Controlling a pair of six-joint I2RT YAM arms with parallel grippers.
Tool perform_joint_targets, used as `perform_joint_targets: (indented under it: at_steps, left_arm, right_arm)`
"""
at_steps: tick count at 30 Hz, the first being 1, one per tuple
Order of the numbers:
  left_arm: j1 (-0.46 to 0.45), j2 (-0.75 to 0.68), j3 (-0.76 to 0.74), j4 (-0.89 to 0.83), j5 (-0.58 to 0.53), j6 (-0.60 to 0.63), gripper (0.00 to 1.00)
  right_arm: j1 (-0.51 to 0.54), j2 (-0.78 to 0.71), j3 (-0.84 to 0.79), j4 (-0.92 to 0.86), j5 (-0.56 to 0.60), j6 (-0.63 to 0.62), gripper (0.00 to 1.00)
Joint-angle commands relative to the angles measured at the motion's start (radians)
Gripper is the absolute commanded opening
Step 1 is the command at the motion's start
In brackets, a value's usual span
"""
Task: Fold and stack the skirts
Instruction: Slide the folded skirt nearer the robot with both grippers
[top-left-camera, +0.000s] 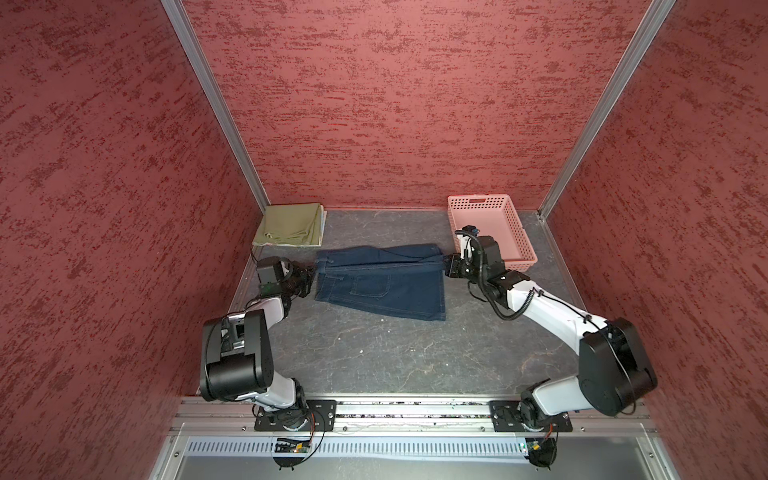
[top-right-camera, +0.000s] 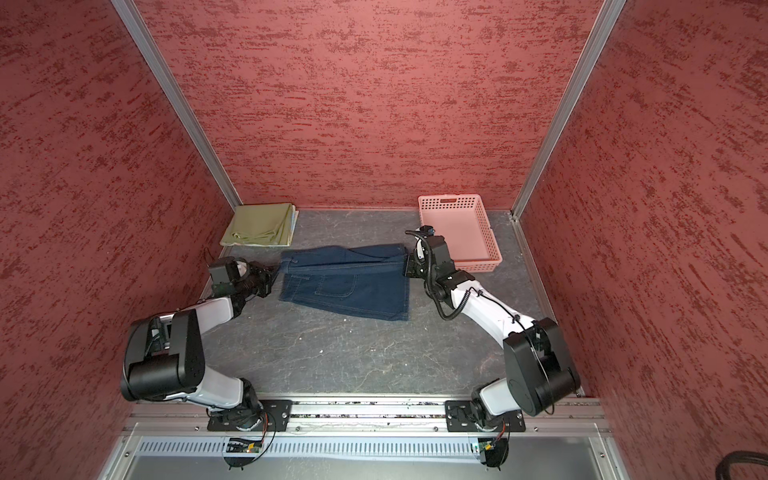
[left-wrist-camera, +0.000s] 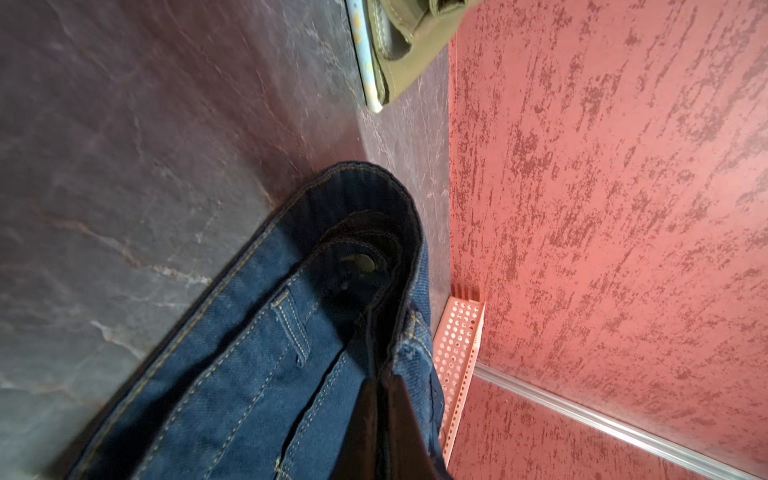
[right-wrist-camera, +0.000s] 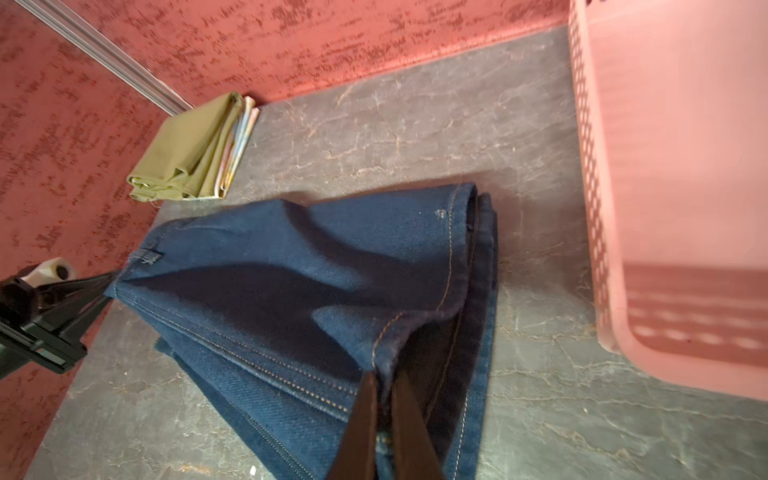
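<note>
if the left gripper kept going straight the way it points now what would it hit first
The denim skirt: the left gripper is shut on its waistband edge, so going on would just push into that cloth. Further along the line probably lies the right gripper, though depth is unclear.

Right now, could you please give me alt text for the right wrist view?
The right tool pinches the hem of a half-folded denim skirt; the left tool grips its waistband. Beyond, a folded olive skirt tops a floral skirt; a pink basket stands nearby.
</note>
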Motion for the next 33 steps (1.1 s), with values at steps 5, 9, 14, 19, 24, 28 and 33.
perform_joint_targets:
  at_steps: [5,9,14,19,24,28,33]
  left_arm:
    - [0.031,-0.006,-0.053,-0.01,0.035,0.063,0.0]
    - [0.048,0.001,-0.084,-0.018,0.037,0.09,0.0]
    - [0.062,0.037,-0.098,-0.021,0.036,0.121,0.0]
    - [0.064,0.112,-0.103,0.009,0.028,0.132,0.0]
    - [0.062,0.174,-0.102,0.027,0.024,0.142,0.0]
    - [0.062,0.188,-0.095,0.008,0.004,0.163,0.0]
    - [0.062,0.173,-0.084,-0.029,-0.018,0.175,0.02]
  right_arm:
    - [0.006,-0.096,-0.07,-0.05,0.04,0.036,0.0]
    - [0.031,-0.126,-0.116,-0.047,0.045,0.067,0.0]
    - [0.076,-0.121,-0.184,-0.022,0.054,0.113,0.0]
    - [0.121,-0.062,-0.263,0.042,0.053,0.155,0.0]
    - [0.133,0.012,-0.314,0.085,0.058,0.168,0.0]
    - [0.135,0.048,-0.321,0.084,0.063,0.163,0.0]
    - [0.138,0.041,-0.324,0.067,0.054,0.165,0.0]
